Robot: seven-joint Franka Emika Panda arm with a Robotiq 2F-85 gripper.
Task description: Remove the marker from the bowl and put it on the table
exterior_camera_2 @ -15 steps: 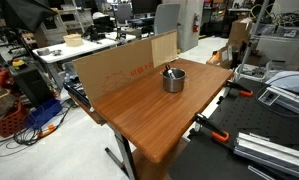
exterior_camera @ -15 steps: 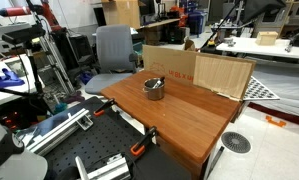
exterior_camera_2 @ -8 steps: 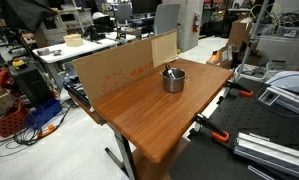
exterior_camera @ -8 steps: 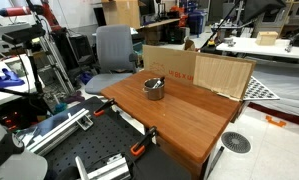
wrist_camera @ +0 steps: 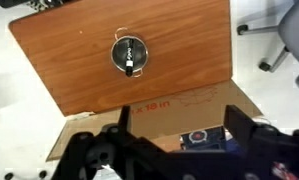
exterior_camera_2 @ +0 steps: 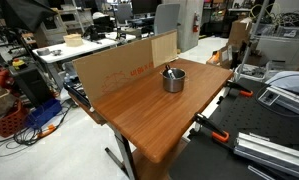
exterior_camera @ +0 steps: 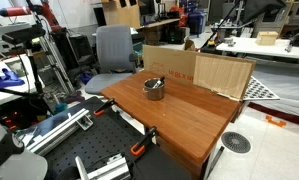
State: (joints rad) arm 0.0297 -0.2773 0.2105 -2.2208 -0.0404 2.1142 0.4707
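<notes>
**Marker Sits in Bowl as End Effector Hangs Open Above the Surface**

In the wrist view, the dark end effector (wrist_camera: 179, 135) fills the bottom of the frame. Its fingers (wrist_camera: 124, 118) are spread wide and nothing is between them. Just past them, in the lower middle of the frame, lie the tan cardboard sheets (wrist_camera: 174, 104).

Beyond the sheets, the reddish-brown wooden surface (wrist_camera: 69, 45) takes up the upper half of the picture. The small grey metallic bowl (wrist_camera: 129, 54) stands on it, left of frame centre and well apart from the end effector. The marker (wrist_camera: 132, 60) rests inside the bowl, its whitish section showing against the dark interior.

In both exterior views the bowl (exterior_camera: 153, 88) (exterior_camera_2: 173, 80) stands toward the far side of the surface (exterior_camera: 184, 118) (exterior_camera_2: 139, 115), near the upright cardboard sheets (exterior_camera: 214, 72) (exterior_camera_2: 109, 66). The marker (exterior_camera_2: 169, 69) leans in the bowl, with one end poking above the rim. In an exterior view, a grey office chair (exterior_camera: 113, 48) stands behind the surface, in the upper middle of the frame.
</notes>
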